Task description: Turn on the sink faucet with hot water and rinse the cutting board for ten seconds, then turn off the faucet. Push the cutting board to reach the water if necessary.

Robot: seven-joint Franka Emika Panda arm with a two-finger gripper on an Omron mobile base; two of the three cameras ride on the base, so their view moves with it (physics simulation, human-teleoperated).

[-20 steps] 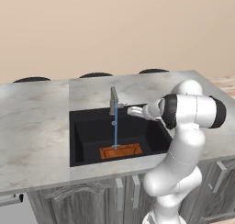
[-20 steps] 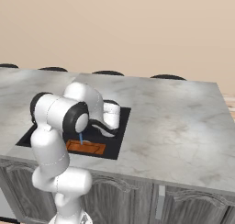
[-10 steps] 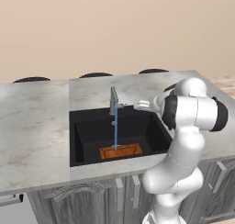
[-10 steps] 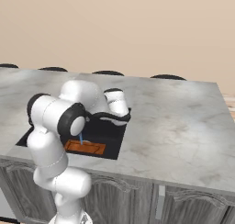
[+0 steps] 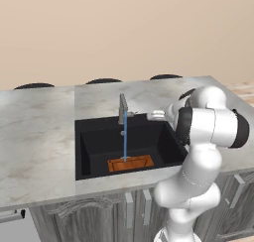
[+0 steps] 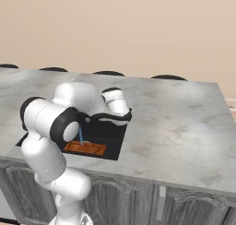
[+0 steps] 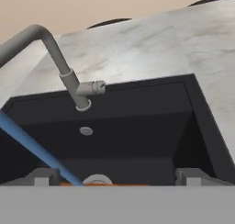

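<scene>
Left base view. The water (image 5: 125, 137) falls as a thin blue stream from the faucet (image 5: 122, 108) onto the cutting board (image 5: 130, 163), which lies flat on the floor of the sink (image 5: 87, 151), toward its front wall. The fingers (image 5: 151, 116) sit at the sink's rear rim, beside the faucet and above the board, holding nothing.

Right base view. The arm's own links cover most of the basin; the board (image 6: 85, 148) and a short run of the stream (image 6: 81, 137) show below the hand, and the counter (image 6: 175, 122) extends well beyond it.

Hand view. The fingers (image 7: 117, 176) stand wide apart and empty, one tip (image 7: 42, 176) at each side of the lower edge. The faucet post and its small side lever (image 7: 92, 87) lie ahead of the fingers and above them in this view; the stream (image 7: 36, 149) crosses just beside one tip; an orange strip of the board shows between the tips.

Judgement: the rinse appears under way, the stream already striking the board, so no push seems needed. To do the step well, hold off until the time is up, then approach the lever with one tip squarely against it, avoiding the post.
</scene>
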